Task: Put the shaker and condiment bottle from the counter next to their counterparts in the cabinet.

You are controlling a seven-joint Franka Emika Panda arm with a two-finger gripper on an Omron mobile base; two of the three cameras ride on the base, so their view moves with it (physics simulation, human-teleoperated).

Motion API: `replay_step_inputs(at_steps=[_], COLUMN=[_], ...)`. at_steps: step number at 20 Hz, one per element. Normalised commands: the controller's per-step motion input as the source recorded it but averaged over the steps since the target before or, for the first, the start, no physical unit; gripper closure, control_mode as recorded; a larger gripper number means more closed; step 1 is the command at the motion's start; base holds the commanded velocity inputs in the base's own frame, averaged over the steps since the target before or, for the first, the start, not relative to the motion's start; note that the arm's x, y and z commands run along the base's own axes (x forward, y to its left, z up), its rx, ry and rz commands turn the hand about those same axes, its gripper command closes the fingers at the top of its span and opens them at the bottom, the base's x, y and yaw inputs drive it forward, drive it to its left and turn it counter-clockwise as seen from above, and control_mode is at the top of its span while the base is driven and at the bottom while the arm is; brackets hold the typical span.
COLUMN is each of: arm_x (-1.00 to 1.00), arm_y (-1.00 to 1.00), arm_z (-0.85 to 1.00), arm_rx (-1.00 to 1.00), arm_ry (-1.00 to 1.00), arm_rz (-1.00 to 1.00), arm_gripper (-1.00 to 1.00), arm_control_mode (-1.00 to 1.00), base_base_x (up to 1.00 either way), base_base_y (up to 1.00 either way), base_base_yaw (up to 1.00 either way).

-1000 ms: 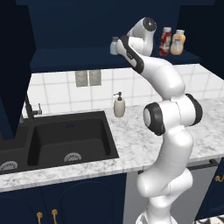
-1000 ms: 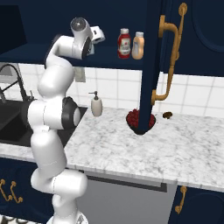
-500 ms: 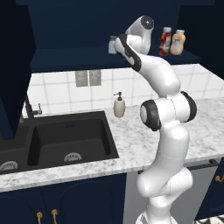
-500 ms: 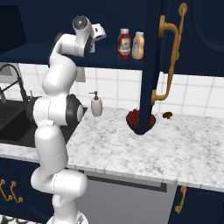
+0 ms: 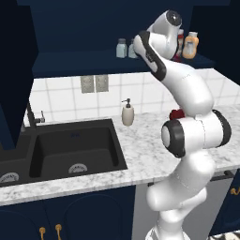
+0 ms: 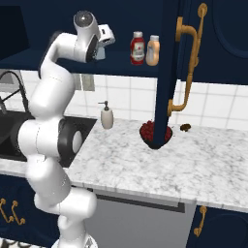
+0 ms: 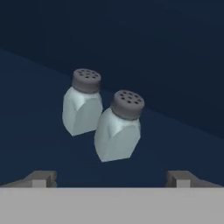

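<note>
The arm has drawn back from the shakers since a second ago.

Left base view: both shakers [image 5: 121, 48] stand on the cabinet [image 5: 70, 63] shelf's middle, toward the back.

Right base view: condiment bottle [image 6: 137, 48] beside the orange bottle [image 6: 153, 50].

Hand view: gripper [image 7: 111, 178] spread wide, empty; retreating carelessly could topple the near shaker [image 7: 118, 127].

Arm raised from base, bent sharply at a dark elbow joint, upper links reaching up and forward. Wrist at top, dark round joint cap facing camera in both base views. Gripper [image 6: 104, 38] extended level from wrist at arm's highest reach. In hand view, fingertips [image 7: 41, 178] set wide apart at lower edge, jaws parted, nothing between them. Camera view rolled, so hand tilted relative to room.
</note>
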Motion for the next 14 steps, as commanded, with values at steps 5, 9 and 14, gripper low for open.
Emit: replay_step_inputs(at_steps=[5,9,14], arm_x=[-1.0,-1.0,-1.0], arm_y=[-0.05,0.0,0.0], arm_z=[-0.42,-0.79,-0.86], arm_rx=[0.02,0.0,0.0], arm_ry=[-0.04,-0.16,-0.26], arm_rz=[0.0,0.0,-0.01], arm_gripper=[-1.0,-1.0,-1.0], arm_control_mode=[-1.0,-1.0,-1.0], base_base_x=[0.0,0.0,0.0], base_base_y=[0.0,0.0,0.0], base_base_yaw=[0.0,0.0,0.0])
